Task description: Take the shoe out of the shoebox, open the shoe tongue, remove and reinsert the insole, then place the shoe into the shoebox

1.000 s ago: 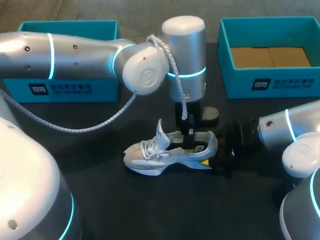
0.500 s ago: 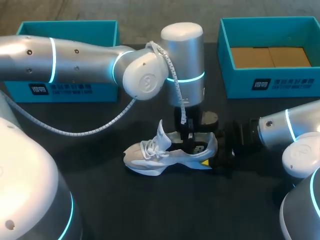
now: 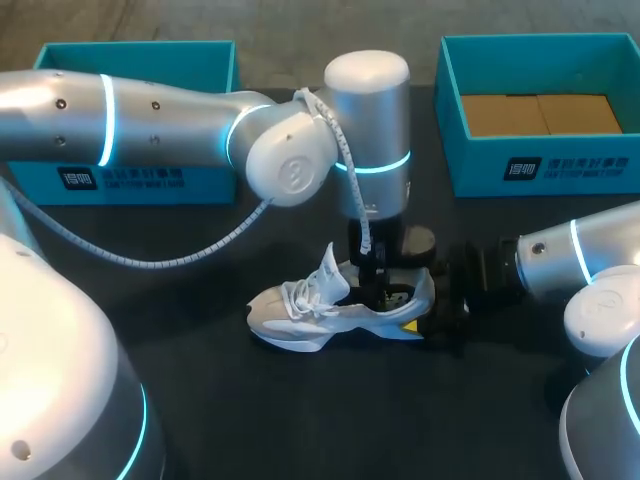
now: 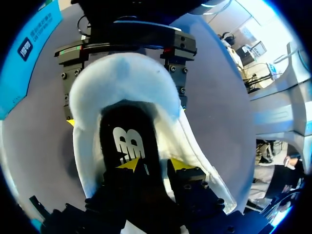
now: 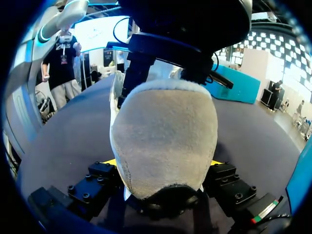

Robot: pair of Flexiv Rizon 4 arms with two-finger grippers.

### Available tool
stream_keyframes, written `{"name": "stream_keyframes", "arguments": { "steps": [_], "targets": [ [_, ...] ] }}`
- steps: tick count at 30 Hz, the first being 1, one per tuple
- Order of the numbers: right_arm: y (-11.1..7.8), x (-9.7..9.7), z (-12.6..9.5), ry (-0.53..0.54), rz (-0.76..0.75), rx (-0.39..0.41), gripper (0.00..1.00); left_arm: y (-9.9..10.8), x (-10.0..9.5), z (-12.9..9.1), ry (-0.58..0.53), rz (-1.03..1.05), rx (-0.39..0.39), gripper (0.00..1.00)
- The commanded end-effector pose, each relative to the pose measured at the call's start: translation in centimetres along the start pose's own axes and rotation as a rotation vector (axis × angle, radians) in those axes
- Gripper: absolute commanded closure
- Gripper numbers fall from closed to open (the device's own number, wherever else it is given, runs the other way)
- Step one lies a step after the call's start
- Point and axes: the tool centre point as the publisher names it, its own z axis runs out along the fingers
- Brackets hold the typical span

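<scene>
— What has shifted on the desk [image 3: 300,430] in the last second?

— Mostly the left arm [image 3: 200,120]. Its wrist has edged a little toward the right of the frame and dipped, so the left hand [image 3: 380,290] sits lower in the shoe's mouth than before.

— And the boxes?

— Unmoved. One shoebox [image 3: 540,165] stands open at upper right and a second shoebox [image 3: 120,180] at upper left.

— Where is the shoe?

— The shoe [image 3: 300,315] lies just below the middle of the frame, exactly where it was, well apart from both boxes. The right hand [image 3: 432,305] has stayed clenched on its heel, steadying it.

— Anything smaller?

— The tongue [image 3: 330,275] has leaned back toward the heel. The black insole [image 4: 127,141] lies inside the shoe, just ahead of the left hand.

— Has that hand got hold of it?

— I cannot tell. My guess is we are at the insole step, and boxing the shoe is not yet near.
</scene>
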Motion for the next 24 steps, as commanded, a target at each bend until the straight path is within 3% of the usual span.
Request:
{"name": "stream_keyframes", "arguments": {
  "steps": [1,5,9,15,24],
  "targets": [
    [0.2,-0.1,0.2,-0.001,0.0,0.005,1.0,0.0,-0.1,2.0,-0.03,0.003,-0.003,0.63],
    [0.2,-0.1,0.2,-0.001,0.0,0.005,1.0,0.1,-0.5,2.6,-0.063,0.013,-0.021,0.7],
    [0.2,-0.1,0.2,-0.001,0.0,0.005,1.0,0.1,-0.8,3.2,-0.097,0.024,-0.055,1.0],
    [0.2,-0.1,0.2,-0.001,0.0,0.005,1.0,0.4,-0.7,3.5,-0.118,0.048,-0.083,1.0],
    [0.2,-0.1,0.2,-0.001,0.0,0.005,1.0,0.9,0.1,0.9,-0.162,0.038,-0.063,1.0]
  ]
}}
